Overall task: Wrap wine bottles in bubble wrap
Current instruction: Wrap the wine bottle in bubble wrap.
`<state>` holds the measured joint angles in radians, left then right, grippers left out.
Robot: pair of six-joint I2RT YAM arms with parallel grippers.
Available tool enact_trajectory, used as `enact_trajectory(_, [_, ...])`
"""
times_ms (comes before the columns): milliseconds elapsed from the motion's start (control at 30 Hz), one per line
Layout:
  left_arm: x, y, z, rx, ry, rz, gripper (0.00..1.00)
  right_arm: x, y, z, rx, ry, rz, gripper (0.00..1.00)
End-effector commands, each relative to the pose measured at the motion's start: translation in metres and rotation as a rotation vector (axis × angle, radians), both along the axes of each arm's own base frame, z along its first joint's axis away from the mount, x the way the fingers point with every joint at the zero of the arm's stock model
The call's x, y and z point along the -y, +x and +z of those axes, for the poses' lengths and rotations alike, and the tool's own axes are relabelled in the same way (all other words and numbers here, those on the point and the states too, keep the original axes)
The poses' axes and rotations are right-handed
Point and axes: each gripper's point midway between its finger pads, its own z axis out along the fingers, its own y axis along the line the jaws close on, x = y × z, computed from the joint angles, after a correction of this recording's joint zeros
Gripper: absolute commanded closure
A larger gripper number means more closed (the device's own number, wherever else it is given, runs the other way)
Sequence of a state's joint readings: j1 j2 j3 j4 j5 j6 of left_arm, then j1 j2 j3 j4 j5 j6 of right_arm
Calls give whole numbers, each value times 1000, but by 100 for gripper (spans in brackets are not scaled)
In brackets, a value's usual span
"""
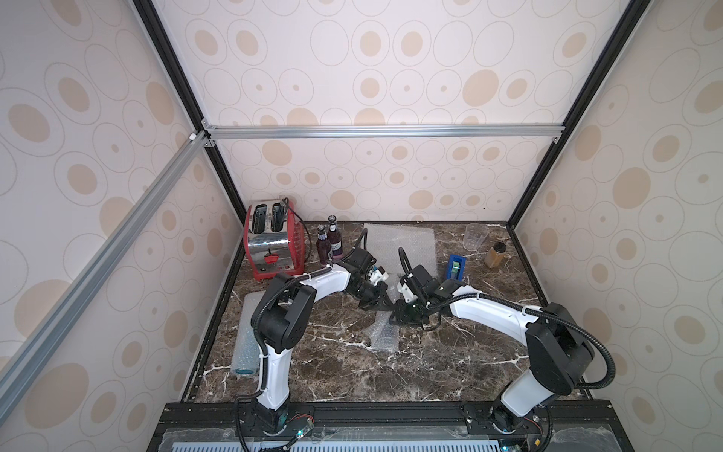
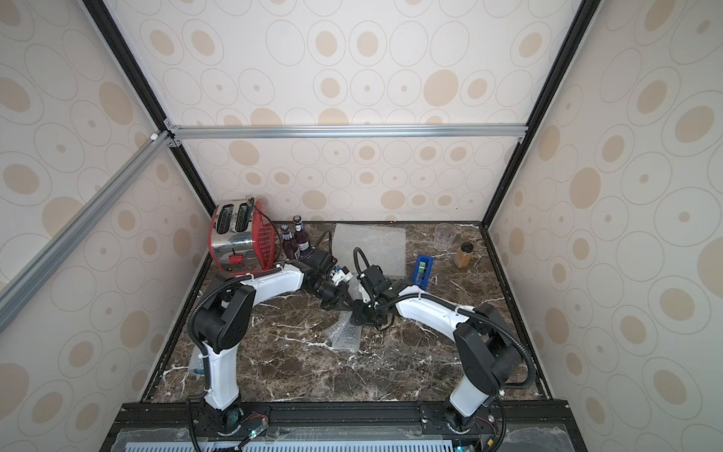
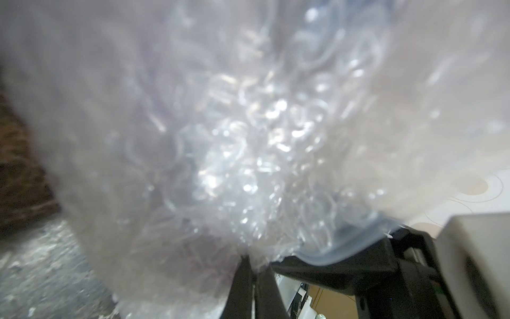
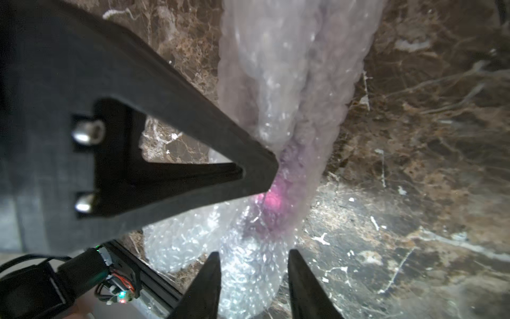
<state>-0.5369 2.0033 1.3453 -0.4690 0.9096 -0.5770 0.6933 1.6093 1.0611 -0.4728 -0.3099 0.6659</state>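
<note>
- Lying at the far left of the marble table was a rolled wrap tube, teal end showing.
- Front purple bottle and back purple bottle stood upright just beside the red toaster.
- Left gripper was clenched on the centre wrap bundle.
- Wrapped purple bottle lay inside that bundle, mid-table.
- Right gripper straddled the bundle's end, fingers apart; could not tell whether it gripped.
- Flat wrap sheet lay behind both grippers.
</note>
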Motion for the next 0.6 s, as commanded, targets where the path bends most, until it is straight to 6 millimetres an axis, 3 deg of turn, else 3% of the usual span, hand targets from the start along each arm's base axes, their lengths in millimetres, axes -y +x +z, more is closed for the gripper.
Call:
enact_trajectory(0, [-10,-12,-33,-63,115,2,93,-5,-1,14,34,23,-21,44])
enact_trajectory(133, [-11,-11,-30,-52,120,-4,92,-2,0,3,30,-49,-72,35])
enact_trajectory(367, [-11,-12,-30,-52,124,-6,90,-4,-2,-21,-2,-148,-82,33])
enact_trajectory(567, [-12,-12,-34,-49,137,-10,84,6,-2,-16,14,-187,-85,34])
